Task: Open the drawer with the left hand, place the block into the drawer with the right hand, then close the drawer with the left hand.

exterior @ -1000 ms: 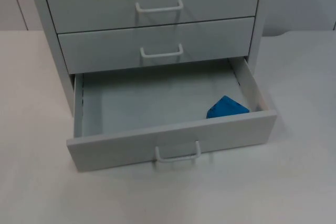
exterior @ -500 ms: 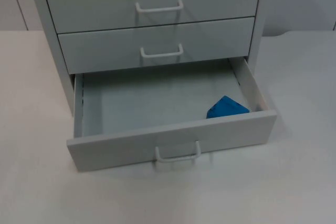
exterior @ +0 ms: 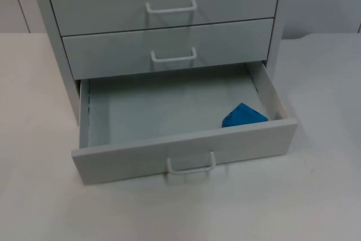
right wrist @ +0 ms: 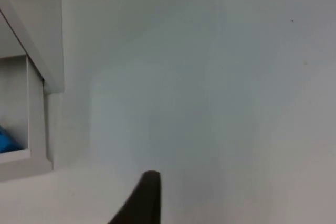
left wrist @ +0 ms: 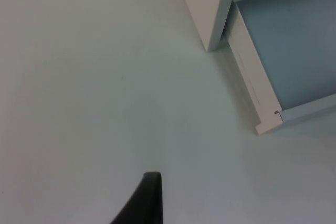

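Resting at 4 o'clock in open bottom drawer, blue block is deposited; closing pending. Left gripper, right gripper parked over table; claw state cannot be told.

Cabinet cut off by frame top; upper drawers partly out of shot. Blue block: lower part hidden behind drawer front panel, so full shape can't be told. In right wrist view just a sliver of block at frame edge.
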Tool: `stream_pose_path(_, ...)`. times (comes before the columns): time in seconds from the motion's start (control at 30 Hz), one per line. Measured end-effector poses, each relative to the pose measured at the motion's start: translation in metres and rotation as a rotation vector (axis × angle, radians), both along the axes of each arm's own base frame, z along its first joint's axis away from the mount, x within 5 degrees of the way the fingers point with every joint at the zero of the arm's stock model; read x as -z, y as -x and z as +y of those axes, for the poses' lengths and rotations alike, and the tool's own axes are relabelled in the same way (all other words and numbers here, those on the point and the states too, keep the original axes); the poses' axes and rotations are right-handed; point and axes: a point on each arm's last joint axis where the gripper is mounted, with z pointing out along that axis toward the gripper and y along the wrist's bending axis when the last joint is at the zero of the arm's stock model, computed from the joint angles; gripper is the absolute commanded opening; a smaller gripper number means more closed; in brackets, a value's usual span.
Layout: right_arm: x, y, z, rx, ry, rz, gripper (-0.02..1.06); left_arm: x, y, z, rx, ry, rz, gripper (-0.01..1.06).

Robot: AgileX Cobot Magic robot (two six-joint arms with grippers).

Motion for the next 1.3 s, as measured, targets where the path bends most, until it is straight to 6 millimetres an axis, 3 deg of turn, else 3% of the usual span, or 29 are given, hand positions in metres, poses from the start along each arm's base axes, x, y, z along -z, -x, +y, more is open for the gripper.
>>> stream_pose_path(0.43, -0.001, -0.001, 0.001, -0.001, -0.014, -0.016, 1.05, -0.002, 0.001, -0.011, 0.085, 0.083, -0.004, 1.01)
stream_pose_path(0.53, -0.001, -0.001, 0.001, -0.002, -0.023, -0.019, 1.05, -0.002, 0.000, -0.015, 0.116, 0.129, 0.000, 0.83)
stream_pose_path(0.57, -0.001, -0.001, 0.002, -0.003, -0.030, -0.019, 1.05, -0.001, -0.002, -0.017, 0.132, 0.143, 0.010, 0.83)
stream_pose_path(0.73, -0.002, -0.001, 0.002, -0.004, -0.039, -0.022, 1.05, 0.009, -0.014, -0.022, 0.175, 0.180, 0.106, 0.44)
stream_pose_path(0.77, -0.002, -0.001, 0.002, -0.004, -0.039, -0.022, 1.05, 0.012, -0.018, -0.023, 0.183, 0.187, 0.130, 0.44)
stream_pose_path(0.87, -0.002, -0.001, 0.002, -0.004, -0.039, -0.022, 1.05, 0.022, -0.030, -0.028, 0.229, 0.216, 0.189, 0.14)
stream_pose_path(0.9, -0.002, -0.001, 0.002, -0.004, -0.039, -0.022, 1.05, 0.025, -0.034, -0.030, 0.253, 0.237, 0.204, 0.14)
stream_pose_path(0.93, -0.002, -0.001, 0.002, -0.004, -0.039, -0.022, 1.05, 0.027, -0.038, -0.033, 0.275, 0.258, 0.209, 0.03)
stream_pose_path(1.07, -0.002, -0.001, 0.002, -0.004, -0.039, -0.022, 1.05, 0.032, -0.049, -0.043, 0.348, 0.326, 0.214, 0.00)
stream_pose_path(1.3, -0.002, -0.001, 0.002, -0.004, -0.039, -0.026, 1.05, 0.046, -0.058, -0.083, 0.474, 0.283, 0.204, 0.00)
